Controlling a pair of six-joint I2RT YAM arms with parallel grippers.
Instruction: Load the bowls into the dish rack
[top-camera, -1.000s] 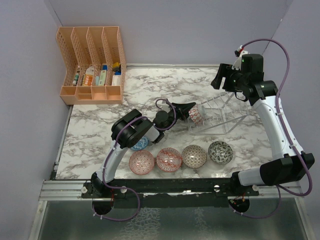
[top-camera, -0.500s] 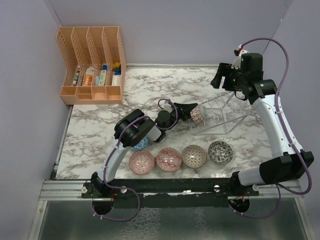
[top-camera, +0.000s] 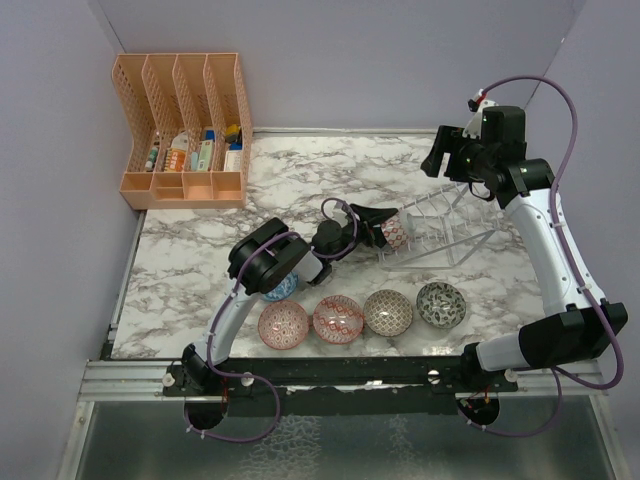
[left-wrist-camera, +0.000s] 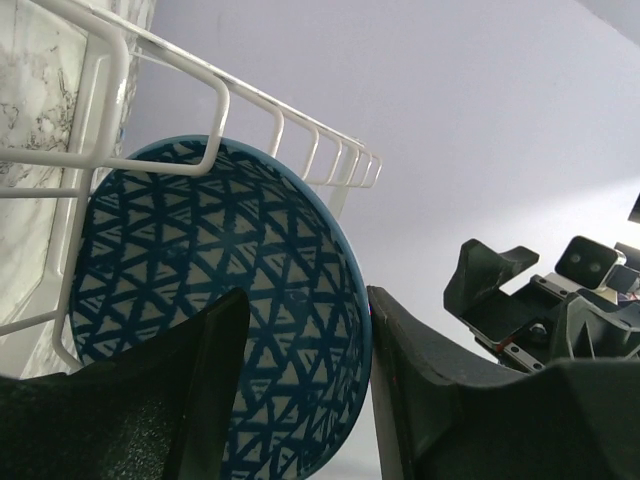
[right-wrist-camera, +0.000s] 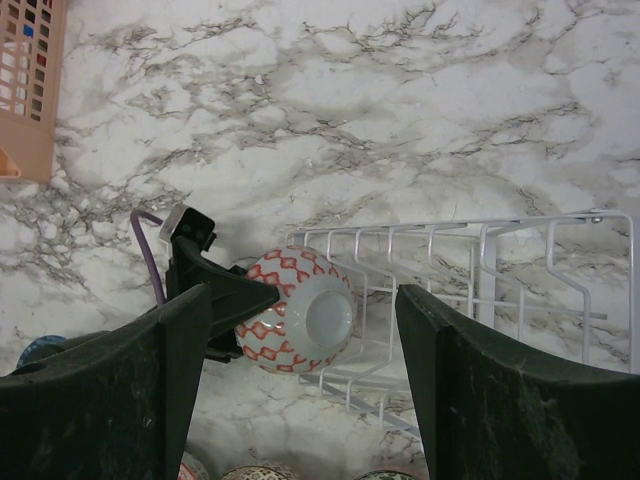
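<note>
A bowl (top-camera: 397, 234), red-diamond patterned outside (right-wrist-camera: 300, 310) and blue-triangle patterned inside (left-wrist-camera: 200, 290), stands on edge in the left end of the wire dish rack (top-camera: 445, 235). My left gripper (top-camera: 380, 226) is open and straddles the bowl's rim. In the left wrist view the left gripper (left-wrist-camera: 306, 295) has one finger in front of the bowl's inside and the other against the rim. My right gripper (top-camera: 445, 155) hovers high over the rack's far end, open and holding nothing. Near the front edge lie a blue bowl (top-camera: 283, 288), half under the left arm, a red one (top-camera: 283, 324), and several more to the right.
An orange plastic file organiser (top-camera: 185, 130) stands at the back left corner. The left arm's elbow (top-camera: 265, 262) hangs over the blue bowl. The rack's prongs (right-wrist-camera: 480, 290) to the right of the standing bowl hold nothing. Purple walls close in at the back and both sides.
The left gripper's jaws have opened off the bowl's rim, and the bowl now rests in the rack's left end. The right arm has barely moved.
</note>
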